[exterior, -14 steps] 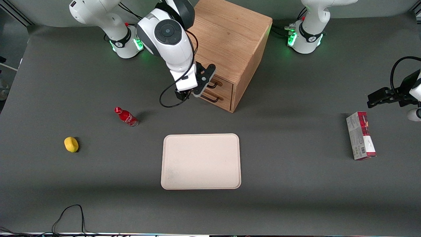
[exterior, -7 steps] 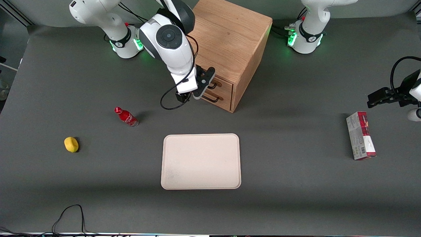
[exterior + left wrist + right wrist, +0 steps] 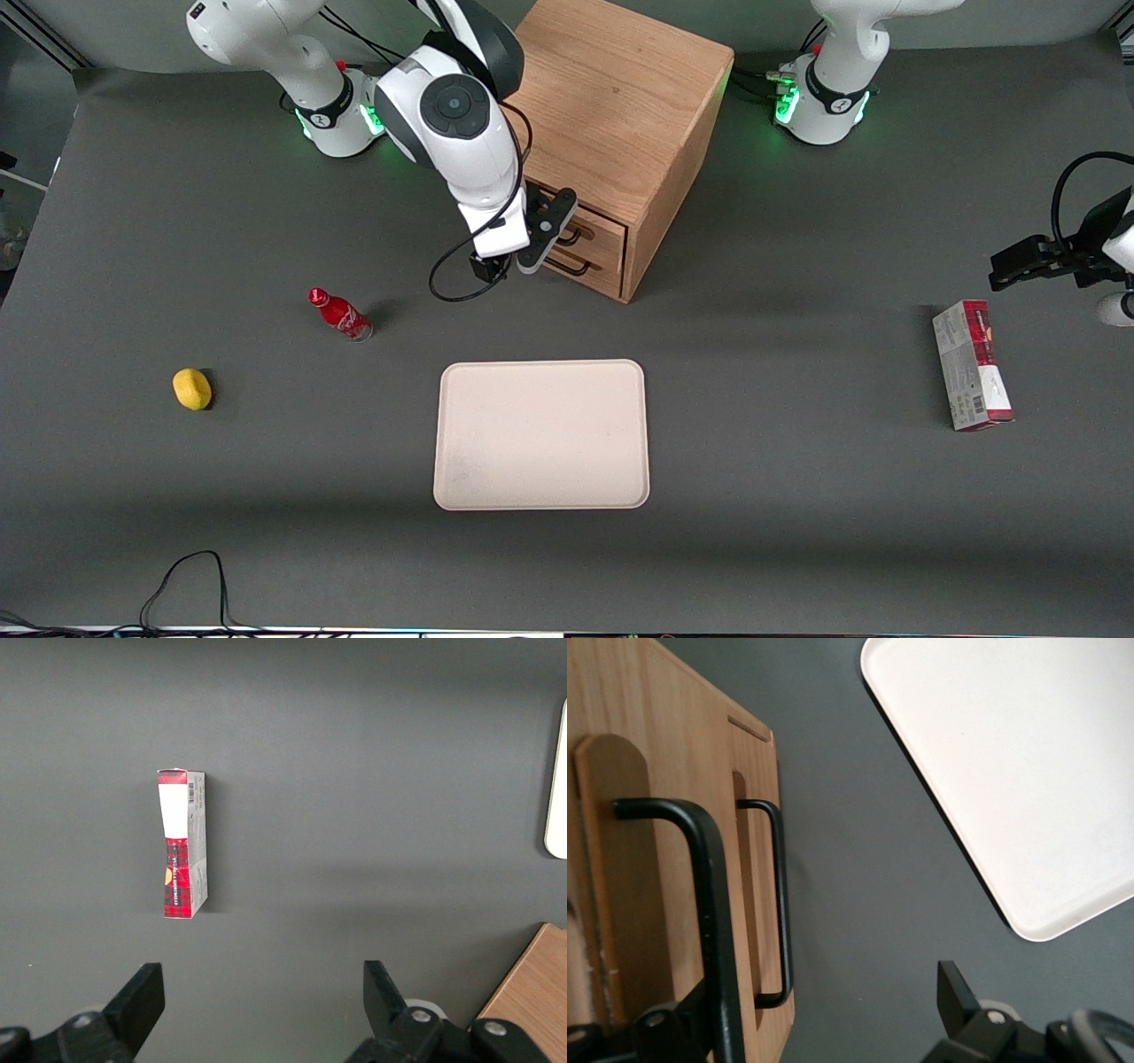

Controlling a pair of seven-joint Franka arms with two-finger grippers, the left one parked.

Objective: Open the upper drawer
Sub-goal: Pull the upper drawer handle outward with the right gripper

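While gripper (image 3: 542, 232) meets upper drawer (image 3: 595, 232), dark table (image 3: 797, 496) spreads.

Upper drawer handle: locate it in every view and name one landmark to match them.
Front view: upper drawer handle, on the cabinet front, at the gripper.
Right wrist view: the thick black bar, closest to the camera.
Left wrist view: not in it.
Shared landmark: tray.

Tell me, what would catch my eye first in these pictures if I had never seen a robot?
Probably the white arm reaching down to the wooden cabinet, its gripper right at the black handle of the upper drawer, which looks shut. Nearer the camera lies a pale tray, with a small red bottle and a yellow lemon-like object toward the working arm's end.
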